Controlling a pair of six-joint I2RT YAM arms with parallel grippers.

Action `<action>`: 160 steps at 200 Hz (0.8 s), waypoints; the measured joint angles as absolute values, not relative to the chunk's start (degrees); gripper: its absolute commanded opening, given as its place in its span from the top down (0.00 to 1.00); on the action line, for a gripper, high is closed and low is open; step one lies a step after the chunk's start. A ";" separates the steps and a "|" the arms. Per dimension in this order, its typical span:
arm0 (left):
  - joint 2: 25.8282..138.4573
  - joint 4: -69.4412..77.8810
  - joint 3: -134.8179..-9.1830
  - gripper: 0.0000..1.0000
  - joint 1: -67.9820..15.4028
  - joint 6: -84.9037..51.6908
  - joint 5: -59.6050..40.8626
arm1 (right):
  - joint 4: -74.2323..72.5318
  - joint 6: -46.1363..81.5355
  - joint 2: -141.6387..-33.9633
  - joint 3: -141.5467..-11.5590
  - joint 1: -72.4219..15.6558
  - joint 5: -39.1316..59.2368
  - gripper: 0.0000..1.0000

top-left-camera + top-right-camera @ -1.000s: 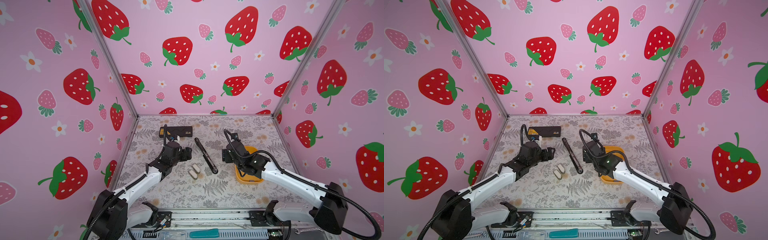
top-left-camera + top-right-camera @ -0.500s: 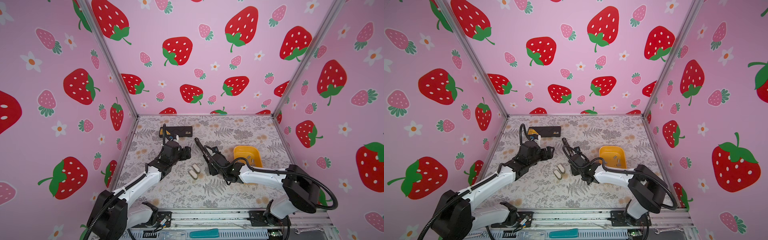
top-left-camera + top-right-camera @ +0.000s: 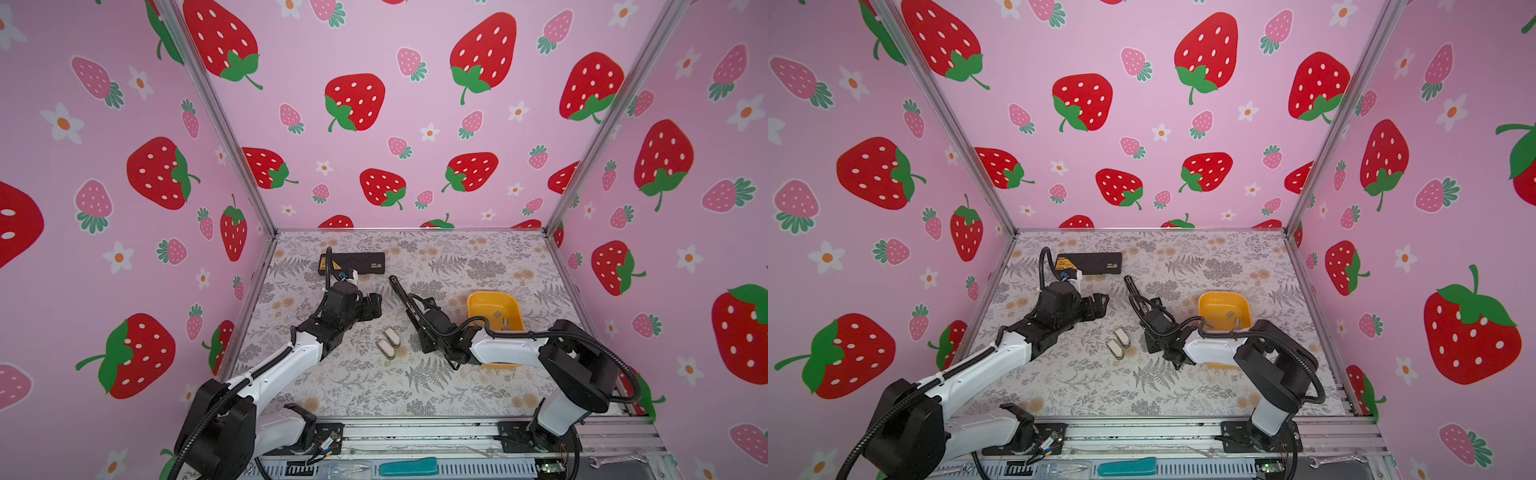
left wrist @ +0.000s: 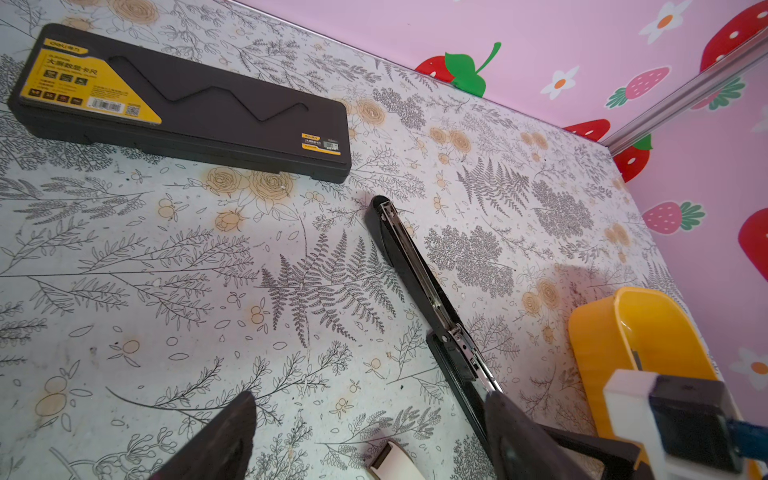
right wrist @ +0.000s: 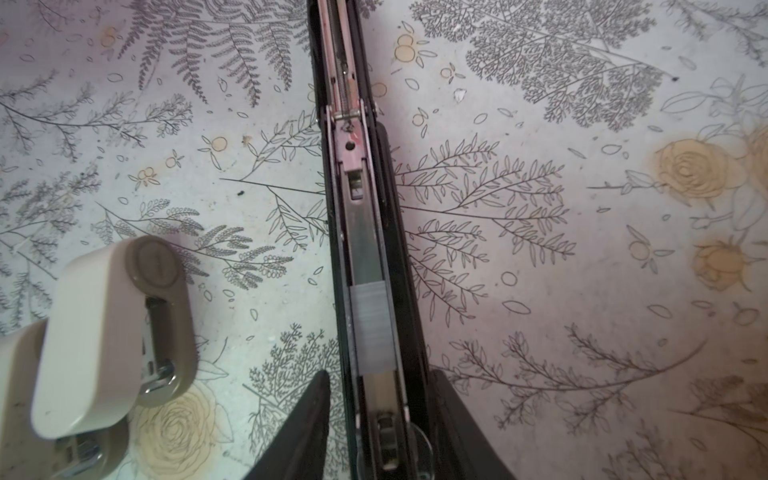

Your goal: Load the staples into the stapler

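A long black stapler (image 3: pixel 401 293) (image 3: pixel 1133 289) lies opened flat mid-table, its metal channel facing up (image 5: pixel 357 166). One grey strip of staples (image 5: pixel 372 328) sits in that channel. More staples (image 3: pixel 496 316) (image 3: pixel 1229 315) lie in the yellow bin. My right gripper (image 5: pixel 380 374) (image 3: pixel 422 332) straddles the near half of the stapler, with a finger drawn in close against each side. To the left of the stapler (image 4: pixel 415 270), my left gripper (image 4: pixel 370 395) (image 3: pixel 374 305) hangs open over bare cloth, holding nothing.
Two small white staplers (image 3: pixel 388 343) (image 3: pixel 1119 343) (image 5: pixel 112 332) lie side by side just left of my right gripper. A black case (image 3: pixel 353 264) (image 4: pixel 178 104) lies at the back left. The yellow bin (image 3: pixel 478 299) (image 4: pixel 602 332) stands right of the stapler.
My right gripper left the yellow bin, swung left to the stapler, and its jaws narrowed around it. The left arm has stayed still.
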State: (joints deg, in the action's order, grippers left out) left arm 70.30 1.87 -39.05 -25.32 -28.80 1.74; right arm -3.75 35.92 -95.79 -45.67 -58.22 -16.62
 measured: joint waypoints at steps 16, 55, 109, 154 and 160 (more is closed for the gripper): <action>71.75 1.89 -39.05 0.12 -25.34 -28.84 0.84 | -3.97 36.23 -95.79 -45.65 -58.22 -16.51 0.73; 76.14 2.98 -39.59 0.12 -25.71 -30.30 -0.67 | -4.16 36.45 -95.79 -45.60 -58.22 -16.23 0.82; 88.79 6.26 -46.02 0.14 -27.99 -35.20 -4.25 | -5.04 38.13 -95.57 -45.10 -58.22 -15.73 0.93; 95.61 8.05 -48.58 0.14 -28.14 -38.94 -5.98 | -6.87 39.29 -94.19 -43.24 -57.87 -13.72 0.98; 96.42 8.36 -48.95 0.14 -28.14 -39.40 -6.48 | -7.07 39.42 -93.69 -42.68 -57.84 -13.26 0.98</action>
State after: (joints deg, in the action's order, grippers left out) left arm 96.42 8.36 -48.95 -28.14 -39.40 -6.48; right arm -7.07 39.42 -93.69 -42.68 -57.84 -13.26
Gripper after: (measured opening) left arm 0.861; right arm 0.186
